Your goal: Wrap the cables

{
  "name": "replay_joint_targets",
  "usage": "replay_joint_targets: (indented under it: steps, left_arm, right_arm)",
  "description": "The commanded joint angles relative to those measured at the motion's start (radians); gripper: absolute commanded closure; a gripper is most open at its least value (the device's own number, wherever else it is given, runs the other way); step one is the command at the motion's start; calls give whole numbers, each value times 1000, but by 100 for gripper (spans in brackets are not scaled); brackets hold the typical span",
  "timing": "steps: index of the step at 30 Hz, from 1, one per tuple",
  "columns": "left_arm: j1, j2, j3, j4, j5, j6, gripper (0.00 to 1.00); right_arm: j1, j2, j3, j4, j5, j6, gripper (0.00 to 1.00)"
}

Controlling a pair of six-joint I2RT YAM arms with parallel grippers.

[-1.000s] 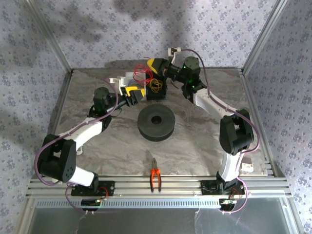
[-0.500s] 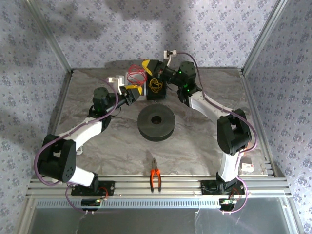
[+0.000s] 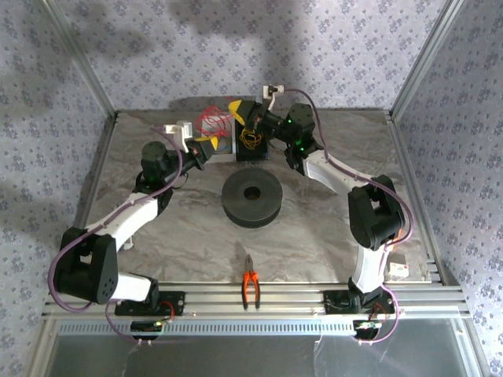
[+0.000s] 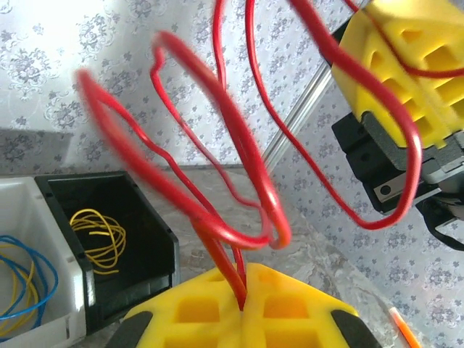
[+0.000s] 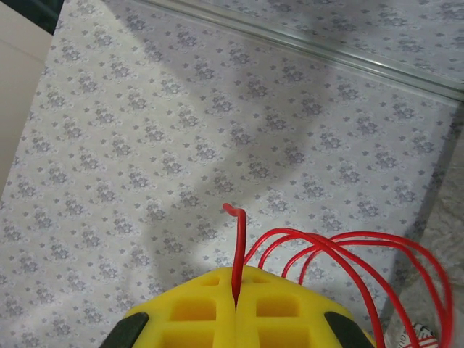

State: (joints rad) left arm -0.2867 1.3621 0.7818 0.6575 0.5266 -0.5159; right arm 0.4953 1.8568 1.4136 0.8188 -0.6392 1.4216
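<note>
At left pincer (image 4: 243, 308): clamped shut on wire (image 4: 217, 217), loops rising ahead of tips.
At right pincer (image 5: 235, 293): clamped shut near wire's end.
Wire axis: slack coil strung pincer to pincer, over worktop's (image 3: 157, 212) back.
Spool (image 3: 251, 198): bare, well apart, toward bases.

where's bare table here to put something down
Free table between the black spool and the right arm; also between the spool and the left arm, and in the far right corner. Crowded at the far middle, where the red wire is held up beside the black bin. Pliers lie by the near edge.
</note>
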Motion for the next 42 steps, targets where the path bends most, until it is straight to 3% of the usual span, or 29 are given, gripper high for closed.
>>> replay_joint_targets:
  steps: [1, 14, 22, 30, 36, 42]
  left_arm:
    - [14, -47, -5, -22, -5, 31, 100]
    - [91, -178, 19, -416, -73, 184, 100]
    - [173, -213, 88, -687, -240, 263, 100]
    - [255, -223, 146, -822, -450, 335, 100]
    - [339, -229, 214, -888, -684, 314, 100]
    - [502, -228, 318, -974, -711, 263, 100]
  right_arm:
    - [-55, -61, -40, -10, 16, -58, 100]
    - [-347, -404, -342, -455, 44, -480, 100]
    - [-589, -646, -525, -633, 76, -608, 100]
    - [-874, -823, -662, -736, 42, -622, 100]
    - [-1060, -892, -731, -801, 20, -613, 100]
    - [-1218, -936, -827, -777, 42, -533, 100]
